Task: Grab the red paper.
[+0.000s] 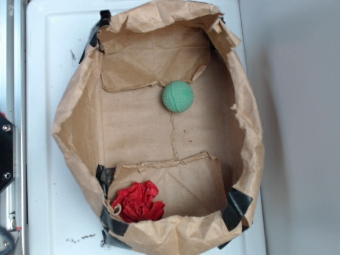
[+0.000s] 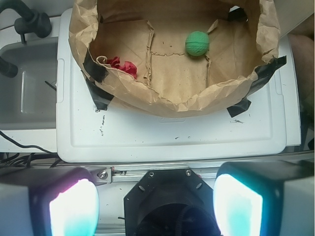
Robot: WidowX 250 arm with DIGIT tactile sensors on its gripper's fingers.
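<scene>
The red paper [image 1: 137, 202] is a crumpled red wad lying in the near left corner of the opened brown paper bag [image 1: 79, 127]. In the wrist view the red paper [image 2: 123, 65] shows only partly behind the bag's wall [image 2: 187, 101], at the upper left. My gripper [image 2: 155, 206] is open, its two glowing fingers [image 2: 74, 209] wide apart at the bottom of the wrist view, with nothing between them. It hangs well back from the bag, over the robot's base, and does not show in the exterior view.
A green dimpled ball [image 1: 177, 96] lies inside the bag toward its far side. The bag rests on a white plastic lid [image 2: 172, 135], with black tape [image 1: 236, 207] at its corners. A grey sink [image 2: 27, 88] and dark cables [image 2: 29, 19] sit off to the left.
</scene>
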